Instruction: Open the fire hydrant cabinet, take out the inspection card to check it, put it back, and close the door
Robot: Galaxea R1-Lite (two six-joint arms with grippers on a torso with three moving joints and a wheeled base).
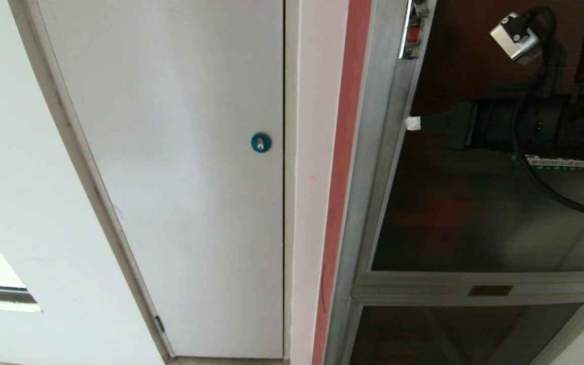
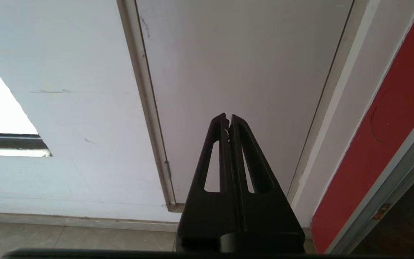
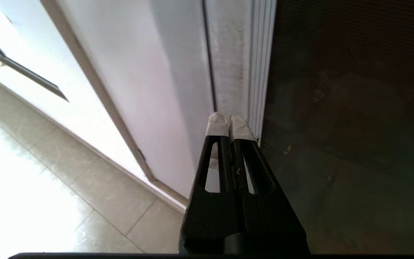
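A white wall [image 1: 13, 152] with a plain white door [image 1: 180, 177] bearing a blue round lock [image 1: 261, 142] is being shown on the left of the head view, and a red strip [image 1: 345, 152] is being seen between that door's frame and the silver-framed fire hydrant cabinet [image 1: 373, 167] on the right. The cabinet's dark glass door [image 1: 474, 223] is being presented closed or nearly so, with a small red latch [image 1: 413, 34] near its upper edge. The right gripper [image 1: 412, 123] is being held level across the glass, its white-taped fingertips [image 3: 217, 126] pressed together on nothing and set right at the door's silver edge. A tiled floor [image 3: 95, 201] is being revealed only by the wrist views. The left gripper [image 2: 228, 120], unseen from the head, is being displayed with fingers closed and empty, aimed at the lower white door. The inspection card is not being shown.
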